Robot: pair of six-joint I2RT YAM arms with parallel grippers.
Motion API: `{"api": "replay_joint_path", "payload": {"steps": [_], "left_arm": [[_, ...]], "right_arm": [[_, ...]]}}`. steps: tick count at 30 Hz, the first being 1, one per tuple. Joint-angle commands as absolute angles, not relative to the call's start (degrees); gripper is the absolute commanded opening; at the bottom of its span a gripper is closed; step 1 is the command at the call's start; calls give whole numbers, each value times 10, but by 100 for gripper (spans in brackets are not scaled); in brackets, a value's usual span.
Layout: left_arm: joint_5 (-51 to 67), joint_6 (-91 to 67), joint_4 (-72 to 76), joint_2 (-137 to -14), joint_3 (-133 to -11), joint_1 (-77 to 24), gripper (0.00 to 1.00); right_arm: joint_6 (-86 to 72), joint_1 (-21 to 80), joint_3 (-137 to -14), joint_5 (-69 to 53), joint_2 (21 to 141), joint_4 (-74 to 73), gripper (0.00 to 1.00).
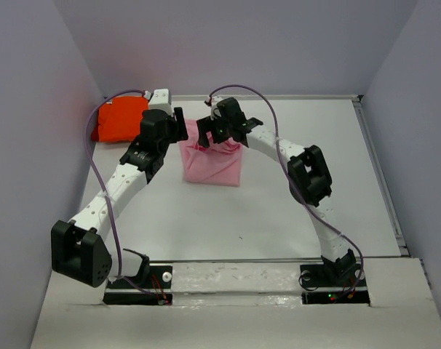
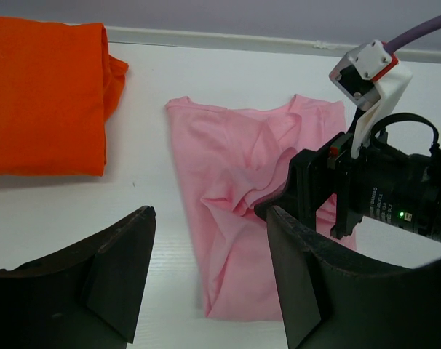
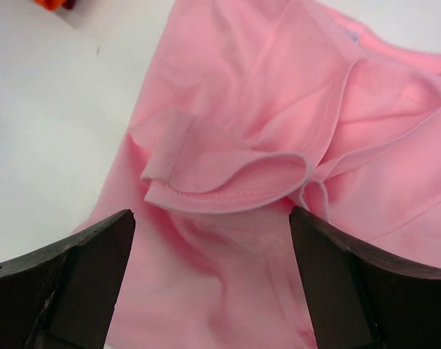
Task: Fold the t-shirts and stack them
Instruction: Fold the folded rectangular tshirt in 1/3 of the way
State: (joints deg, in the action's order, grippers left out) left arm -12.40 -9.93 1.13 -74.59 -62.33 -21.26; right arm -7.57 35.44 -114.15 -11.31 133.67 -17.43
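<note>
- White table [image 1: 242,218], pale grey walls; job seemingly about halfway.
- Done: orange t-shirt [image 1: 118,120] folded square, well apart to the far left of the pink t-shirt [image 1: 213,166].
- Left: pink t-shirt only partly folded, collar end rumpled; stacking not yet begun.
- Left tool [image 2: 209,218] wide and empty beside the pink t-shirt's far left corner; right tool [image 3: 211,217] wide and empty over its collar.

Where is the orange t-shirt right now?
Top view: the folded bright orange cloth t-shirt lies in the table's far left corner, left of the rumpled light pink cloth t-shirt.
</note>
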Motion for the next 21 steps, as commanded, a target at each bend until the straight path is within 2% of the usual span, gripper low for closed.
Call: {"api": "replay_joint_path", "payload": {"steps": [1,10,21], "left_arm": [[-115,-98,38,-729,-621,-210,72],[-108,-101,38,-729,-620,-210,71],[-105,-101,38,-733,-621,-210,71]], "right_arm": [[-54,347,-1193,-89,1345,-185,93],[-50,337,-1237,-85,1375,-211,92],[-69,337,-1041,-111,1234,-172,92]]}}
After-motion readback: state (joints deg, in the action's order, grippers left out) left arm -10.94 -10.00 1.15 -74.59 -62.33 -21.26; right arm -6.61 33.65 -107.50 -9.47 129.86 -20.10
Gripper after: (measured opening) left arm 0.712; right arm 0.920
